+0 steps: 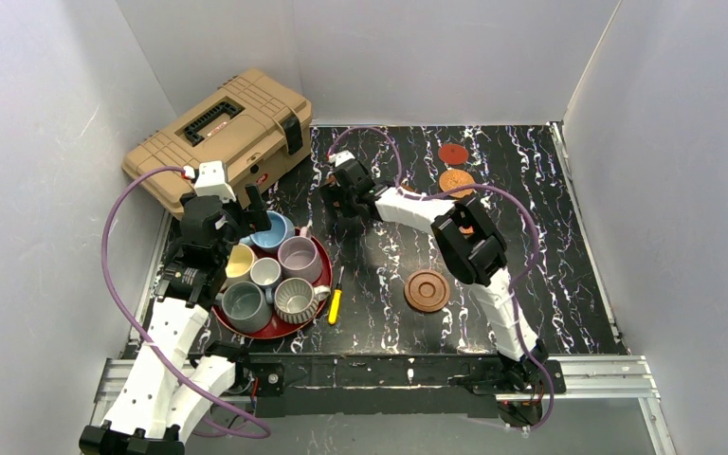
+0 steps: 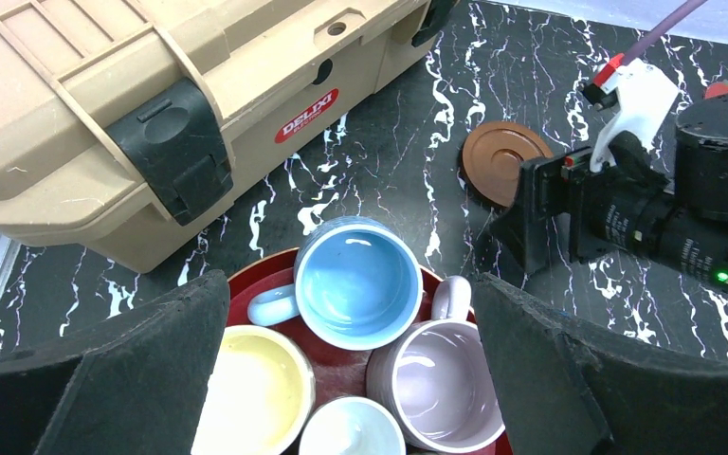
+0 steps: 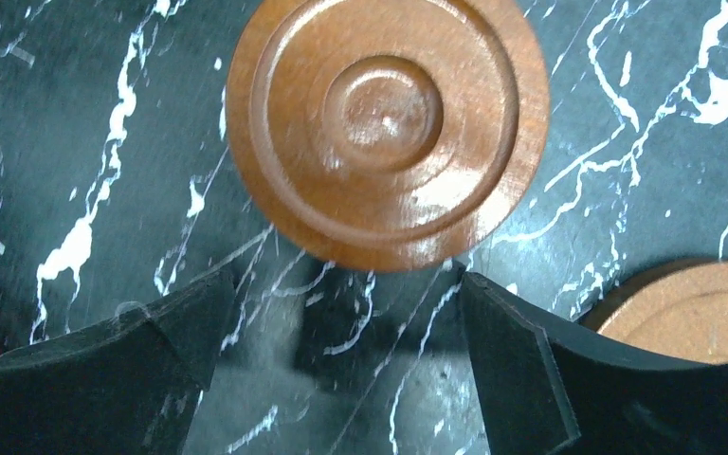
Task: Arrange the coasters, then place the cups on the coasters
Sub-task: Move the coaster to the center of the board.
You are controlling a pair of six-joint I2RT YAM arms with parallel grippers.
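Observation:
Six cups stand packed on a red tray (image 1: 275, 332): light blue (image 1: 272, 229), mauve (image 1: 300, 258), cream-yellow (image 1: 239, 262), small pale (image 1: 265, 272), grey-green (image 1: 245, 305) and ribbed (image 1: 295, 298). My left gripper (image 2: 351, 284) hangs open above the blue cup (image 2: 358, 282) and holds nothing. My right gripper (image 3: 346, 284) is open low over the table, a brown wooden coaster (image 3: 387, 128) lying flat just past its fingertips. A second wooden coaster (image 3: 692, 318) shows beside its right finger. A third wooden one (image 1: 427, 290), a woven one (image 1: 456, 180) and a red one (image 1: 452, 153) lie on the mat.
A tan toolbox (image 1: 218, 133) sits at the back left, close behind the tray. A yellow-handled screwdriver (image 1: 336, 305) lies right of the tray. Grey walls enclose the black marbled mat (image 1: 550, 265) on three sides.

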